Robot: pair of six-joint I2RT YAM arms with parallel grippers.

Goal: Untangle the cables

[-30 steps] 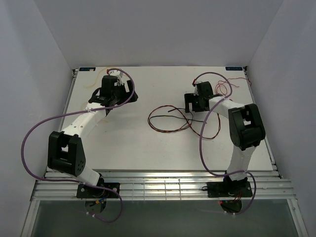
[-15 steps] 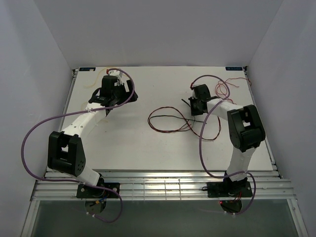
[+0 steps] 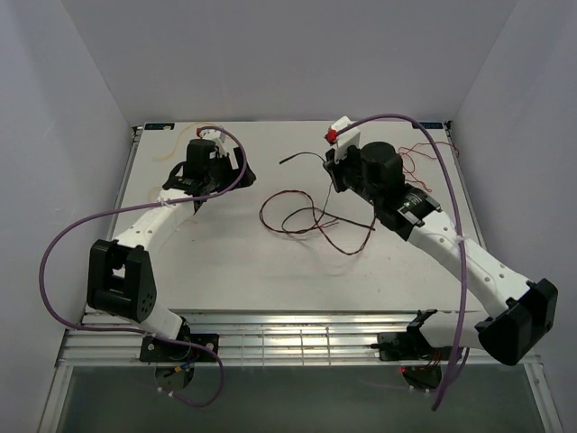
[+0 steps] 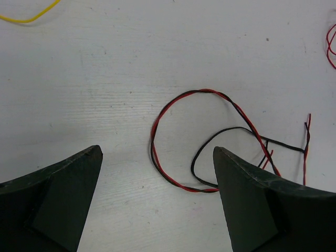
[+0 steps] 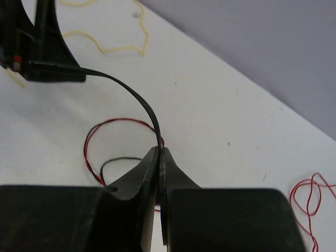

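Pinching one black strand while the other cables are lying loose

The right gripper (image 5: 159, 153) is reaching over the far middle of the white surface (image 3: 225, 262). Its jaws are clenched flat together, pinching a thin black strand (image 5: 143, 102). That strand is arching up out of the jaws and away toward the left arm, lifted off the surface. Near the middle of the surface, between the two arms, the red-and-black pair (image 3: 297, 216) is lying in loose, overlapping loops. The left gripper (image 4: 156, 152) is hovering over the far left part of the surface with its jaws spread wide, grasping nothing. One round loop of the red-and-black pair is showing on the surface in the gap between its fingers, and it is not clear whether the loop is touching the right-hand finger. A yellow wire (image 5: 123, 50) is curling near the far left corner, well apart from the loops. A separate red wire (image 3: 416, 158) is lying in small coils toward the far right corner, beside the right arm
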